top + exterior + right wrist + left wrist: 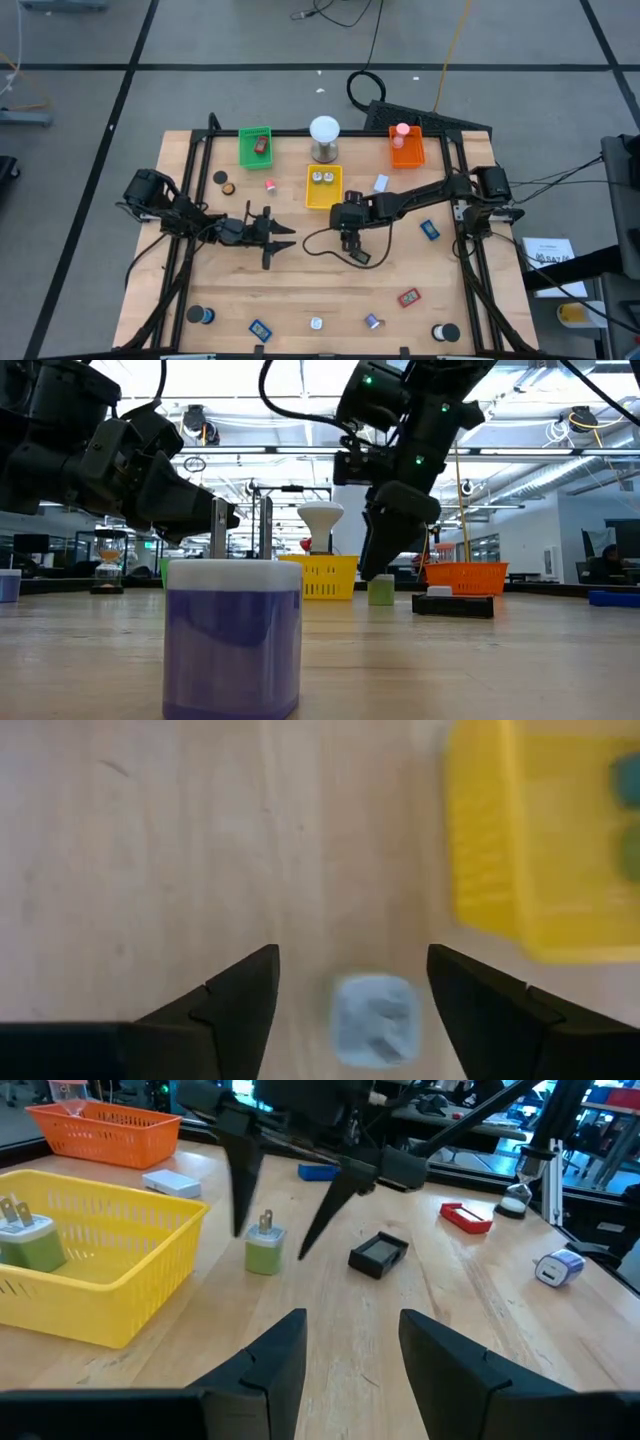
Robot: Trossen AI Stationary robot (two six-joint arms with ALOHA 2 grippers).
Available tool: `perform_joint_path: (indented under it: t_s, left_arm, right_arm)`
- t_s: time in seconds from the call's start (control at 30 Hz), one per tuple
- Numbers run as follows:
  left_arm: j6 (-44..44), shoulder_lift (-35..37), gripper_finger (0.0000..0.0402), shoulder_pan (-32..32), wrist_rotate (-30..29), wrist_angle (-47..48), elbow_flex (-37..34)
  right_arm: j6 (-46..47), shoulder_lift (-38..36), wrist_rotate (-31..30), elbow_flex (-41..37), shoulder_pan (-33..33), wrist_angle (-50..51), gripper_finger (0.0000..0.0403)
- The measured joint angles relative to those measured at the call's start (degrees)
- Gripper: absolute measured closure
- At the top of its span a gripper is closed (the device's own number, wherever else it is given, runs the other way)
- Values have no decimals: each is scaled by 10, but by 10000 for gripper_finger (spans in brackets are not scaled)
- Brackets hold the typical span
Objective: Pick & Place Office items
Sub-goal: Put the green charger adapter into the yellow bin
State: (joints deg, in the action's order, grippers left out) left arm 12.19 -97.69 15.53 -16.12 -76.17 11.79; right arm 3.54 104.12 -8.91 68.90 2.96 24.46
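Note:
A small green plug adapter (264, 1254) stands upright on the table, prongs up, just in front of the yellow tray (150, 1270). My right gripper (271, 1243) is open and points steeply down over it. One finger stands on either side of the adapter (371, 1018), with a gap to each. In the high view the right gripper (349, 241) hides the adapter. My left gripper (278, 238) hovers open left of it, low over the table, with nothing between its fingers. Other office items lie scattered, among them a dark rectangular piece (378, 1254) and a red one (466, 1217).
At the far side stand a green tray (256, 146), an orange tray (406, 148) and a white-domed cylinder (324, 138). Two green plugs lie in the yellow tray (323, 187). Rolls and small pieces lie along the near edge, including a purple-white one (233, 635). A cable loops by the dark piece (360, 257).

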Motion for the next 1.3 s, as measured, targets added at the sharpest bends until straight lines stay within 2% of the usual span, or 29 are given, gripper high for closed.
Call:
perform_joint_path:
  t_s: [0.2,0.57,1.07,1.3]
  left_arm:
    - [1,0,240,0,0,2,0]
    - [1,0,240,0,0,2,0]
    - [2,0,240,0,0,2,0]
    - [2,0,241,0,-38,0,0]
  right_arm:
    - [11,10,-10,-1,0,12,193]
    - [39,8,-13,-7,-3,27,190]
    - [65,8,2,-22,-4,1,270]
    - [127,-46,1,-4,2,12,267]
